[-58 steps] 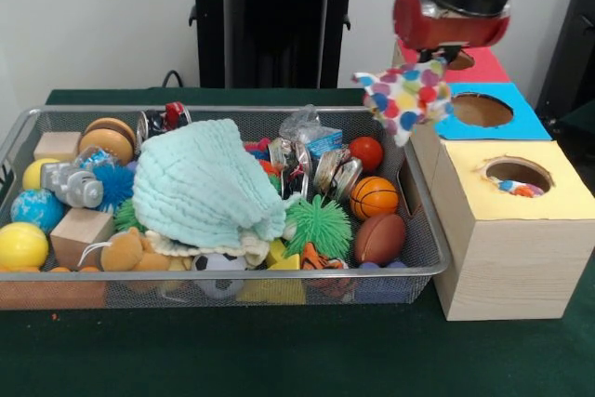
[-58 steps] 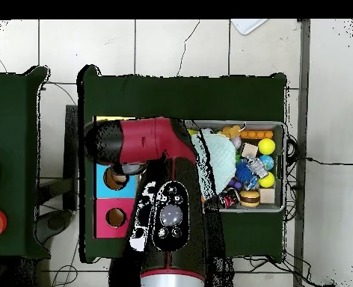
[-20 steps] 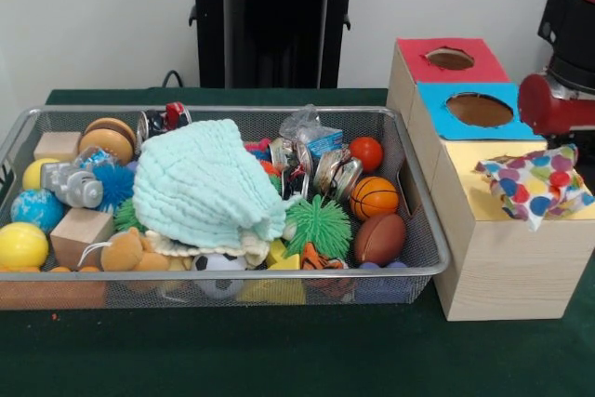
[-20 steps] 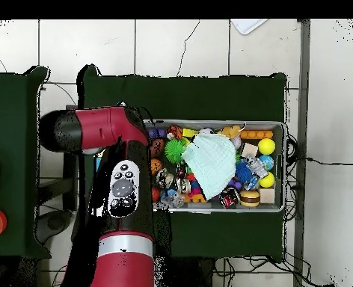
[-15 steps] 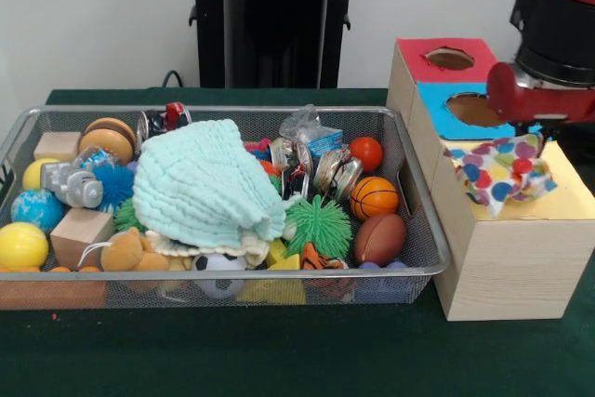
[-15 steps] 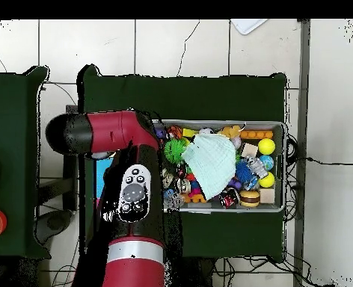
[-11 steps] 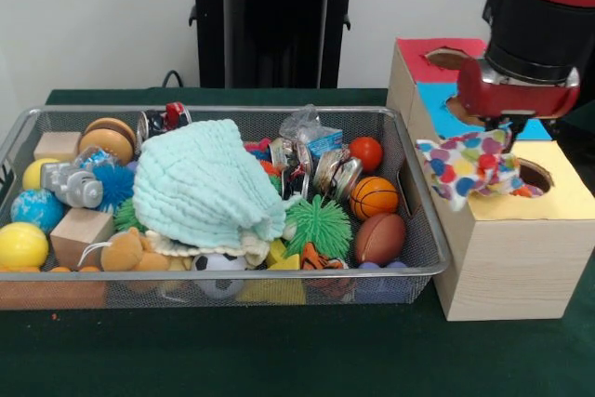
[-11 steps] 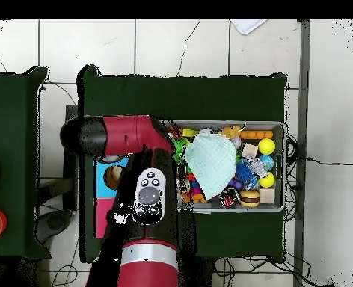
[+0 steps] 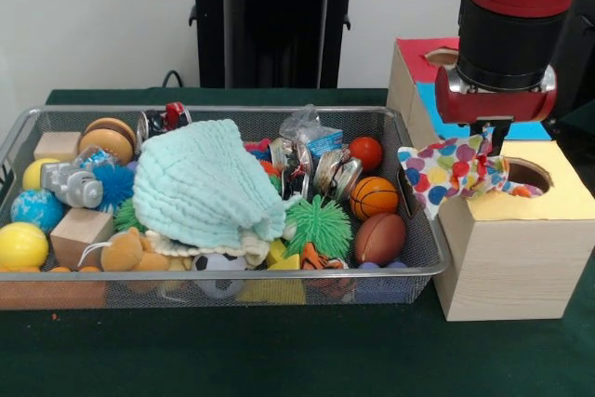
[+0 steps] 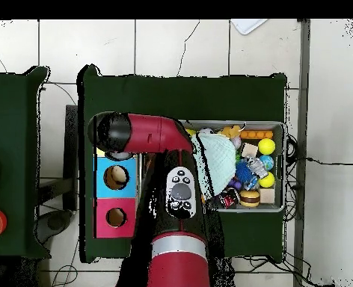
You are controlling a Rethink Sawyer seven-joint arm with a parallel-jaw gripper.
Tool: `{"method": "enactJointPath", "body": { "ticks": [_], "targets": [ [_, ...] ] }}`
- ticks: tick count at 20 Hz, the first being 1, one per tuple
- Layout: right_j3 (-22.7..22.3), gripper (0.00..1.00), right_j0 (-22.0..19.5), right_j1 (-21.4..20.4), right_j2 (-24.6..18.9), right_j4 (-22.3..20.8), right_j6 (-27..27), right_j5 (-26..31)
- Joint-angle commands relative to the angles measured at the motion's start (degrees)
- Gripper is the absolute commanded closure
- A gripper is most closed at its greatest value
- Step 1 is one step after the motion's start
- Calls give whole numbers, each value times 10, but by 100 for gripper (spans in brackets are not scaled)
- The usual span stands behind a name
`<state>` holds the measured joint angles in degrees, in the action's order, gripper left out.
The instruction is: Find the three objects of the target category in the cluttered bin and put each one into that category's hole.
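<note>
Bin: wire mesh bin (image 9: 423, 271) on the green-covered table (image 9: 279, 350), nearest the camera, left of the boxes; it holds balls, wooden blocks, a spiky green toy and a crumpled pale mint knitted cloth (image 9: 204, 188).
Target box: pale wooden box with a yellow top and round hole (image 9: 526, 174), just right of the bin; something coloured shows inside the hole.
Task's thing: white cloth with multicoloured spots (image 9: 451, 172), hanging at the yellow box's left edge, overlapping the bin's right rim.
Gripper (image 9: 491, 135): red and black arm's end, directly above the cloth, pinching its upper part.
Key relation: the hole lies just right of the hanging cloth; judged, a short shift right and a lowering remain before release.
Farther boxes: blue-topped box (image 10: 115, 177), then red-topped box (image 10: 115, 217), beyond the yellow one.
Writing: none readable.
</note>
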<state>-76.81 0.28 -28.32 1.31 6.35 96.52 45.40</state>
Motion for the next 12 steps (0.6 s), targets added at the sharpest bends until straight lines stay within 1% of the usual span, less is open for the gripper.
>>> {"method": "enactJointPath", "body": {
  "ticks": [1,4,8,12],
  "targets": [
    [-76,100,3,71,-60,0,66,-35],
    [-67,100,21,52,-42,-4,80,1],
    [-58,100,36,28,-33,3,96,48],
    [-41,100,50,27,-26,9,112,67]
  ]
}}
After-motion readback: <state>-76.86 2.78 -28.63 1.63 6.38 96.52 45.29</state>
